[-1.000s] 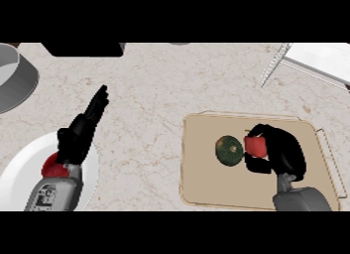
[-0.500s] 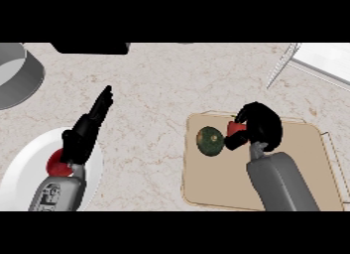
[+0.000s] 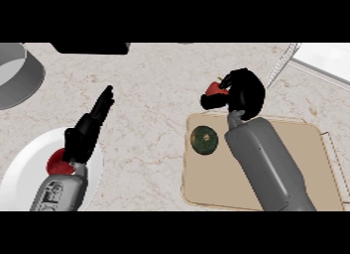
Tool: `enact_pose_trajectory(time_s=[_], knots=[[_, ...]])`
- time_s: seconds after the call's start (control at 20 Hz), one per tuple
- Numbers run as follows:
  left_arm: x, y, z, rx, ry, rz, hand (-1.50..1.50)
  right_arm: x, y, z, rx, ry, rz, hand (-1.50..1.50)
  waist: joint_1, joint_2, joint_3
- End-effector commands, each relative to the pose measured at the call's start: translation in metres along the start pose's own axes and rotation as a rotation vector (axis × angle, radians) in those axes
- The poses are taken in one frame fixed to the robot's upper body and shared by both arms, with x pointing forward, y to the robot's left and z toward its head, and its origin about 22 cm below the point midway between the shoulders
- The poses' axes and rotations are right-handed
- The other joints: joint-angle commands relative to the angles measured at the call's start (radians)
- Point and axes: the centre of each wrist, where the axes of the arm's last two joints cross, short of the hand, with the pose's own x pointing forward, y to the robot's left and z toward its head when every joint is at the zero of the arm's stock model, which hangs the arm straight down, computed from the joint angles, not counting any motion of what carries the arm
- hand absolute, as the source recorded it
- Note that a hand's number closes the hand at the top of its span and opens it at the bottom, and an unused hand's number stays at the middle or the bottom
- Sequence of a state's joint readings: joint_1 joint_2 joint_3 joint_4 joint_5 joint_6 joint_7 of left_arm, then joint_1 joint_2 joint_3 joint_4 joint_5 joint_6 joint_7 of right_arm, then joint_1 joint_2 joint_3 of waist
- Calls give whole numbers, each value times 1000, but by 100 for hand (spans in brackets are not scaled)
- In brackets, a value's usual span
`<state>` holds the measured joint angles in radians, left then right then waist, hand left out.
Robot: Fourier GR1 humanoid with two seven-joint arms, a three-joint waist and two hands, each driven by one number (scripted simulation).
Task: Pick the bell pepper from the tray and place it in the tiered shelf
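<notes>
Now lifted off the tray [image 3: 331, 163], bell pepper [image 3: 217, 89] clasped in curled right hand [image 3: 241, 92], heading shelfward; left hand [image 3: 89, 129] flat, fingers straight.

Pale speckled stone counter [image 3: 155, 79], bearing a flat tan tray [image 3: 206, 186], round white plate [image 3: 20, 173] and grey cylindrical pot [image 3: 9, 74].
</notes>
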<state>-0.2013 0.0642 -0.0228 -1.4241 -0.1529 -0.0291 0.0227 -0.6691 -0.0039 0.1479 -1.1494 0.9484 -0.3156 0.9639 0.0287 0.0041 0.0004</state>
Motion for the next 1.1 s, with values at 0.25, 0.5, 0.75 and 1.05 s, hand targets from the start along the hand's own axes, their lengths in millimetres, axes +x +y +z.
enact_pose_trajectory(time_s=[0.25, 0.5, 0.75, 1.05], knots=[[-4, -1, 10, 27, 21, 4, 0, 63, -41, 31, -249, -68, -210, 150, -27, -9, -1], [3, 23, 15, 23, 5, -11, 0, 91, -68, 30, -396, -15, -103, 150, -25, -10, -1], [-3, 18, 10, 42, 18, -6, 0, 95, -117, 31, -535, -9, -99, 150, -40, -12, -1], [-8, 10, 10, 36, 28, -17, 0, 98, -157, 0, -666, 33, -34, 150, -33, -6, -1]])
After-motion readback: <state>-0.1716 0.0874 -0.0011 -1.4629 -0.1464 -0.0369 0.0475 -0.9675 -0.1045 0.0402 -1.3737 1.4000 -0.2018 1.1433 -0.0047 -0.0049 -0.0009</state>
